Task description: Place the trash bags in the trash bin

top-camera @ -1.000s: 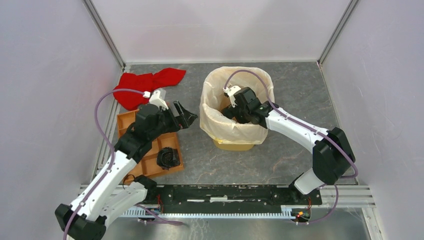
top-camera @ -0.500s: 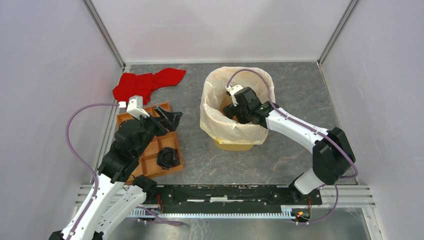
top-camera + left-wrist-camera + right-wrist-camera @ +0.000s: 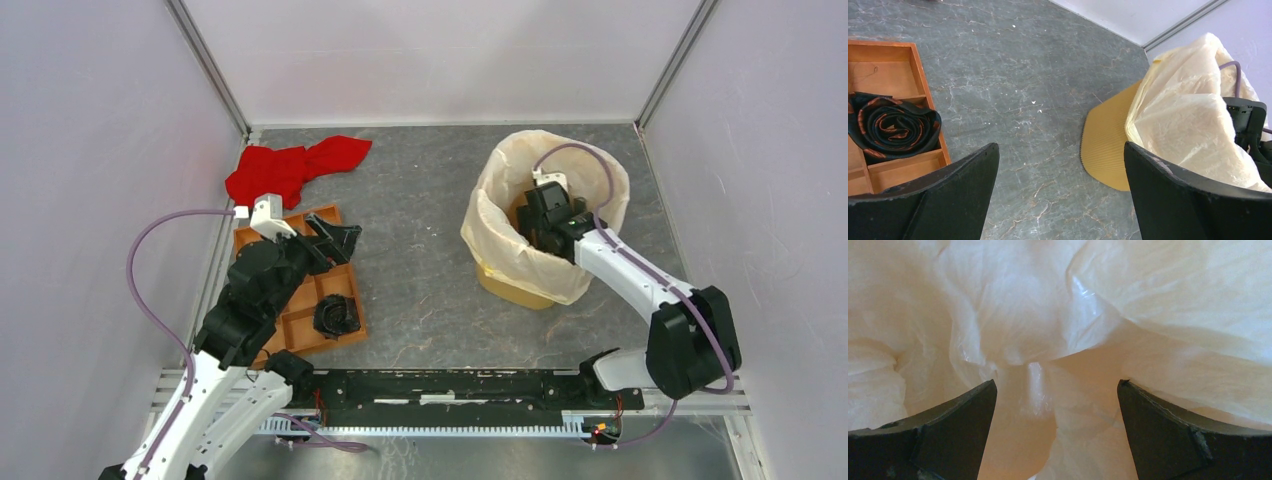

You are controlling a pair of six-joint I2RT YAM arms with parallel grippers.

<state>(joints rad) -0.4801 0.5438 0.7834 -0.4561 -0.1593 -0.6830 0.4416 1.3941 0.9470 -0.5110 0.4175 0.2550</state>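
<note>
From above, the bag [image 3: 505,245] lines the leaning bin [image 3: 512,290], its edge folded over the rim. The right gripper [image 3: 545,215] reaches inside. The left gripper [image 3: 338,240] hangs over the tray [image 3: 290,325], which holds a black roll [image 3: 337,315]. Left wrist: jaws spread, empty. Right wrist: jaws spread, pinching nothing. The bag looks light, limp and slippery, best pinched at a crease.

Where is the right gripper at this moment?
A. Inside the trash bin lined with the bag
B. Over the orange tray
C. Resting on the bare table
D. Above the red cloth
A: in the top view the right gripper reaches down into the trash bin, and its wrist camera shows only the crinkled plastic of the trash bag around it.
</note>
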